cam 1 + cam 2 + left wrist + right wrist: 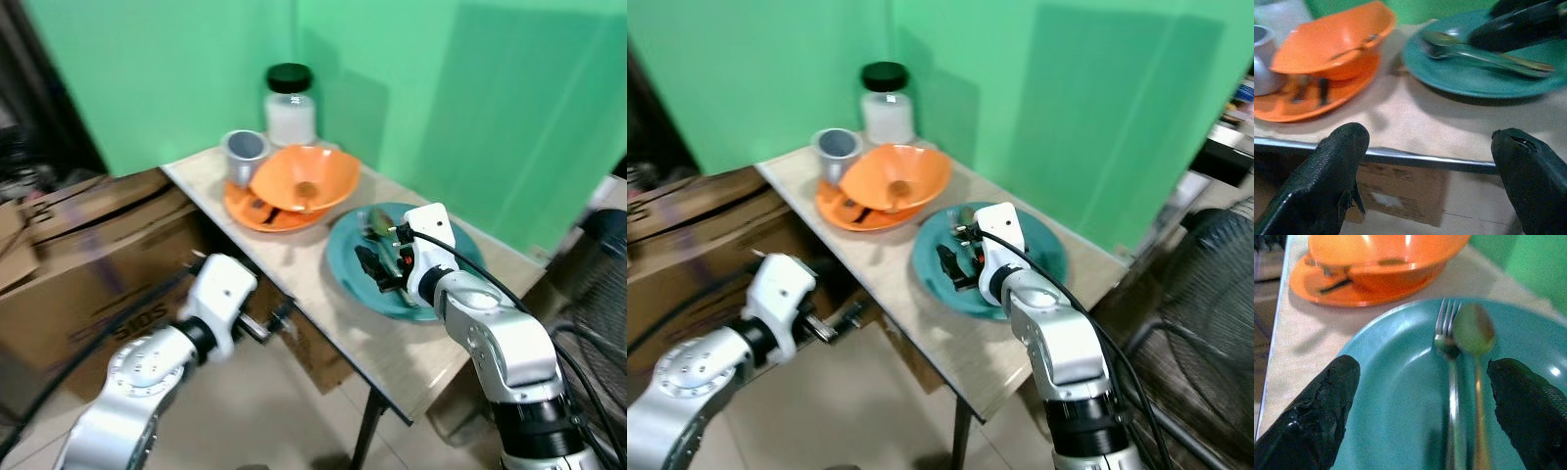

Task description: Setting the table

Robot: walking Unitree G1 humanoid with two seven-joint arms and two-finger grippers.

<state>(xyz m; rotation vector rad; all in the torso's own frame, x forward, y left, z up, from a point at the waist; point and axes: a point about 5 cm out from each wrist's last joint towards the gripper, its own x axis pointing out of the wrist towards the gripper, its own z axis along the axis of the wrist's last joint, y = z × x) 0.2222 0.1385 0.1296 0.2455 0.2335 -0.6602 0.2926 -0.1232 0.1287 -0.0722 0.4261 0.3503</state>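
While the right gripper (1420, 401) hangs low over the teal plate (1396, 396), its two black fingers (1312, 416) stand wide apart and grip nothing. Between those fingers, a little ahead of their tips, lie a fork (1448, 352) and a spoon (1475, 340), side by side on the plate and very close to each other, handles running back toward the wrist. Whether the two touch cannot be told. Beyond the fingertips, past the plate's far rim, sits an orange bowl (1386, 254) resting on an orange plate (1332, 286); a dark utensil lies on that orange plate under the bowl's edge, and another rests inside the bowl (306, 189).

At about the same height, the left gripper (1425, 181) hovers off the near edge of the table (1415, 122), above the level of its top, and its fingers (1327, 181) are also spread wide with nothing between them. Ahead of those fingers the table's metal edge runs across, with the orange bowl and plate ahead to one side and the teal plate to the other. A grey cup (245, 149) stands touching the orange plate on the side far from both grippers, and behind it a clear jar with a black lid (290, 106) stands near the green wall (470, 108). Cardboard boxes (88, 264) sit beneath the table, beside the left arm.
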